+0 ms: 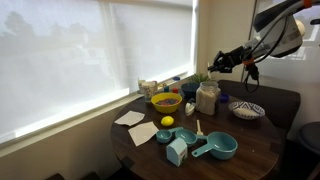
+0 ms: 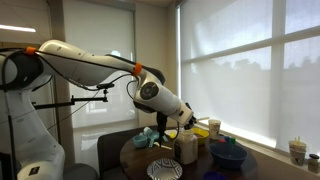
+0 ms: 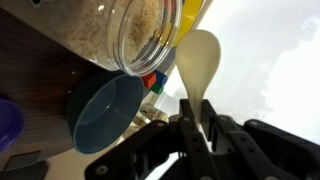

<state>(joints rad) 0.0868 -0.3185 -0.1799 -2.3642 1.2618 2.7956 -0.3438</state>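
Now the gripper [image 3: 195, 125] pinches a pale spoon [image 3: 198, 60] by its handle, leaving the bowl end clear of the fingers, hovering just beside the rim of a glass jar [image 3: 135, 30] of what may be oats, a blue bowl [image 3: 105, 105] nearby.

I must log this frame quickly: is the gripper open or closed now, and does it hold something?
Gripper: closed, holding a spoon by its handle, beside the jar.
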